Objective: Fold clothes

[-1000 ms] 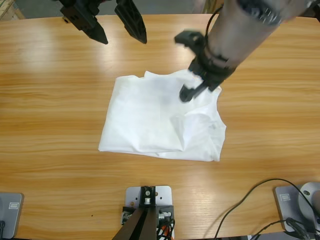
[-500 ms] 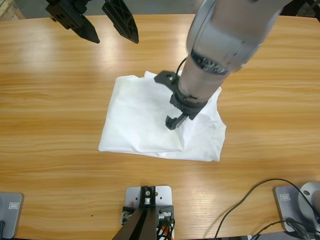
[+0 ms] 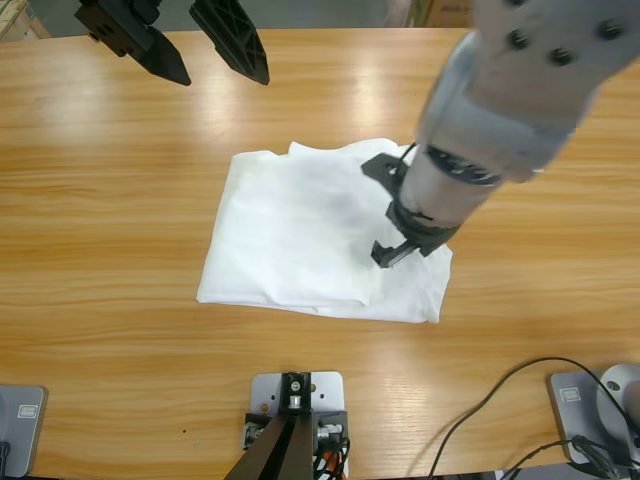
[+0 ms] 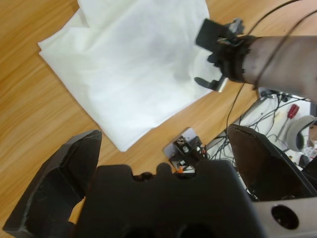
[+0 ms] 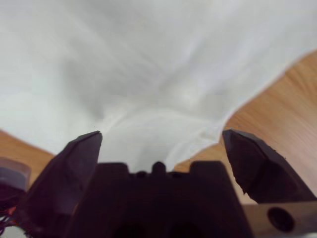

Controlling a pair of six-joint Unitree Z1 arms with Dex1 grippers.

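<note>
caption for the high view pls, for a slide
Right tool, open, poised over the near right part of a partly folded white T-shirt on the wooden table; left tool open at the far edge.

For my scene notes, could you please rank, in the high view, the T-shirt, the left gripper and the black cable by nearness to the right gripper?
1. T-shirt: directly beneath the right gripper.
2. Black cable: bottom right, on the table.
3. Left gripper: top left corner, jaws open.

Both hands wide open.
</note>
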